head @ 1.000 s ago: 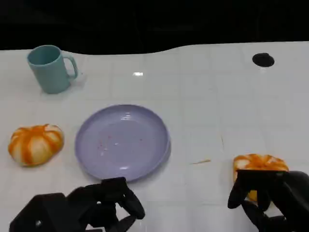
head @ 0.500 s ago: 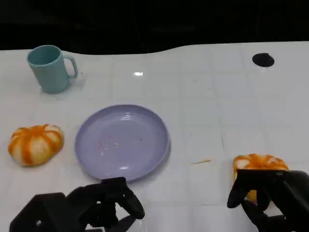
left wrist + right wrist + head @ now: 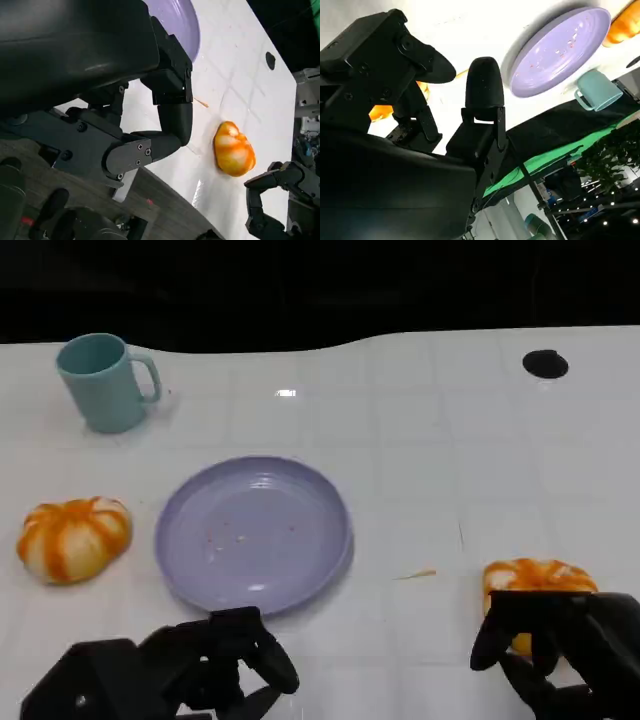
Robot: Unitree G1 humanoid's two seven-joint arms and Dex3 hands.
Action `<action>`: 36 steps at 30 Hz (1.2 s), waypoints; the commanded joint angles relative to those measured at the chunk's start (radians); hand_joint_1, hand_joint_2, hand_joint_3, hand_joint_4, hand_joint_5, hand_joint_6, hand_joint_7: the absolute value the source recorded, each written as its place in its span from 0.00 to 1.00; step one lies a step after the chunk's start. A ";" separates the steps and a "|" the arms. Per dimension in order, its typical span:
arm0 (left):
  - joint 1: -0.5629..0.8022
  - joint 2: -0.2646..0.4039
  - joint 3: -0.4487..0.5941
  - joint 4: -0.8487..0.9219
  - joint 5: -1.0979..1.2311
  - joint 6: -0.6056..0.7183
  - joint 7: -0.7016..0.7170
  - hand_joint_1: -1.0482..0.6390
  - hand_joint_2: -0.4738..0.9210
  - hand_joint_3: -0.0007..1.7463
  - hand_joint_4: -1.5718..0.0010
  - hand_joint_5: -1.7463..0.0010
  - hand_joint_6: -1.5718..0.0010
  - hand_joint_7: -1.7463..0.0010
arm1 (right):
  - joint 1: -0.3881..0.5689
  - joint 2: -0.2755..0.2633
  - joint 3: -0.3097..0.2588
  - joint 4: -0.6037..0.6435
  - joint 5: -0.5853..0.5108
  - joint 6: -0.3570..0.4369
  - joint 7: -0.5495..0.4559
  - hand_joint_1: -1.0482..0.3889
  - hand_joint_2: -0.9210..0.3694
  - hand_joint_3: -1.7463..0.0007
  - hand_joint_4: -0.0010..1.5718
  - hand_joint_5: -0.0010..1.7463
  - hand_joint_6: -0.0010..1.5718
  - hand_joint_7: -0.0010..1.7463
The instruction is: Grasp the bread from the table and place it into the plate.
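Two orange-and-white striped breads lie on the white table: one [image 3: 73, 537] to the left of the plate, the other [image 3: 537, 576] near the front right. The lavender plate [image 3: 253, 533] sits between them with nothing in it. My right hand [image 3: 560, 650] hovers just in front of the right bread, fingers apart, holding nothing. The left wrist view shows that bread [image 3: 234, 149] with a gap to the right hand [image 3: 280, 187]. My left hand [image 3: 200, 670] hovers in front of the plate, fingers loosely bent and holding nothing. Orange bread [image 3: 382, 111] peeks from behind my right fingers [image 3: 484, 85].
A teal mug [image 3: 105, 380] stands at the back left, handle to the right. A small black round spot [image 3: 545, 363] marks the table at the back right. The table's far edge meets a dark background.
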 commanded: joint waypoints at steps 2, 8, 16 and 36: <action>0.002 0.017 0.005 0.006 0.002 -0.004 -0.007 0.43 0.94 0.39 0.60 0.00 0.63 0.17 | 0.011 -0.009 -0.015 -0.052 -0.008 0.040 0.012 0.72 0.52 0.26 0.53 0.95 0.59 0.58; 0.001 0.016 0.007 0.015 0.001 -0.013 -0.009 0.43 0.94 0.39 0.60 0.00 0.63 0.17 | 0.020 0.002 -0.022 -0.111 -0.070 0.090 -0.006 0.66 0.52 0.38 0.56 0.73 0.62 0.42; 0.005 0.014 0.011 0.017 -0.010 -0.013 -0.010 0.43 0.94 0.39 0.60 0.00 0.63 0.18 | 0.026 -0.023 -0.034 -0.188 -0.178 0.166 0.016 0.54 0.41 0.55 0.43 0.64 0.54 0.30; 0.005 0.022 0.007 0.020 -0.009 -0.018 -0.004 0.41 0.95 0.37 0.60 0.00 0.62 0.18 | -0.002 -0.088 -0.006 -0.355 -0.397 0.403 0.407 0.31 0.03 0.99 0.05 0.18 0.18 0.00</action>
